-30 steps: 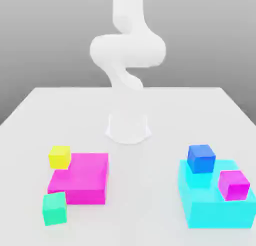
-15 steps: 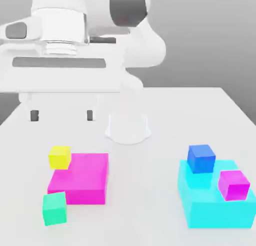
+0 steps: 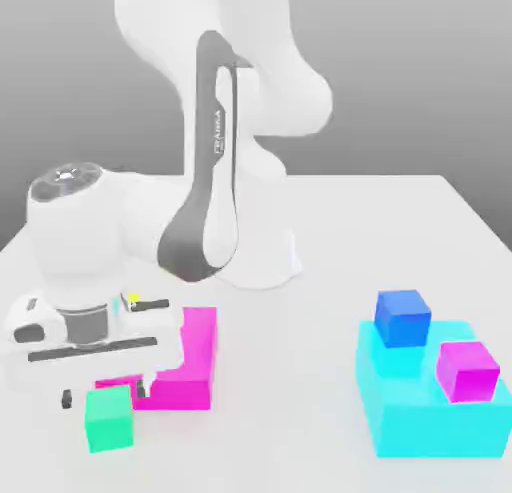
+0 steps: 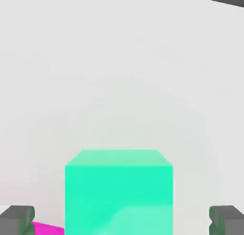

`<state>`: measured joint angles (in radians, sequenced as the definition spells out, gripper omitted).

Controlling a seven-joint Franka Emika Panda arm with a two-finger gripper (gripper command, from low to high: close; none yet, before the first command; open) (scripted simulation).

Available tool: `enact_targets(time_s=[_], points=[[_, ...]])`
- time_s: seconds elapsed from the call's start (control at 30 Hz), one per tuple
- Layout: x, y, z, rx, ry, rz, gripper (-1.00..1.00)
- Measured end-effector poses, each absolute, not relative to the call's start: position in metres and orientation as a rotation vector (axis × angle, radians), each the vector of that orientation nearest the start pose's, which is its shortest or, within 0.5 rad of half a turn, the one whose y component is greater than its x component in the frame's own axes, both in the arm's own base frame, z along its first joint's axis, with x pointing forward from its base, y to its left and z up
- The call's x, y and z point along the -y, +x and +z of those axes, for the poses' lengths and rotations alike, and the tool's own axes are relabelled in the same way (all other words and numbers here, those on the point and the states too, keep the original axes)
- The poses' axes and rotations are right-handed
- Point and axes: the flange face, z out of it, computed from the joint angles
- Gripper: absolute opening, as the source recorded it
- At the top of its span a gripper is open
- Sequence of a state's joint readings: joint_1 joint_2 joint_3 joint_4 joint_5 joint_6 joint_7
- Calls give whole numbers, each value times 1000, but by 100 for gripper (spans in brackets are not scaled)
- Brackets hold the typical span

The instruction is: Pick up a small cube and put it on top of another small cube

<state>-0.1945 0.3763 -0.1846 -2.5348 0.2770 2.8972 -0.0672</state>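
The small sea-green cube sits on the white table in front of the flat magenta block, at the exterior view's left. My gripper hangs low right over it, open, one dark fingertip on each side of the cube's top. In the hand view the cube lies between the two fingertips, with a gap on each side. Nothing is held. The small yellow cube is mostly hidden behind my hand.
At the exterior view's right a large cyan block carries a small blue cube and a small magenta cube. The arm's white base stands mid-table behind. The table's front edge is close to the sea-green cube.
The hand has swung in and come down from high above to just over the sea-green cube, now covering the yellow cube and part of the magenta block. The blocks have not moved.
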Motion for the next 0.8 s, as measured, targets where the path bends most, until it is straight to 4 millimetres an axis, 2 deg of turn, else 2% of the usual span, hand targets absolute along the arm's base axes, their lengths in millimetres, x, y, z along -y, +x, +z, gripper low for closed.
enact_targets(time_s=[0.2, 0.23, 0.4, 0.43, 0.53, 0.63, 0.7, 0.8], points=[[187, 406, 133, -881, -3016, 2, -100], [187, 406, 137, -881, -3016, 2, -100], [187, 406, 188, -880, -3016, 1, -100], [178, 412, 197, -870, -3013, 2, -100], [120, 441, 218, -808, -3007, 6, -100], [46, 463, 241, -725, -3012, 15, -100], [-12, 470, 256, -647, -3025, 21, -100], [-88, 469, 281, -569, -3042, 28, -100]])
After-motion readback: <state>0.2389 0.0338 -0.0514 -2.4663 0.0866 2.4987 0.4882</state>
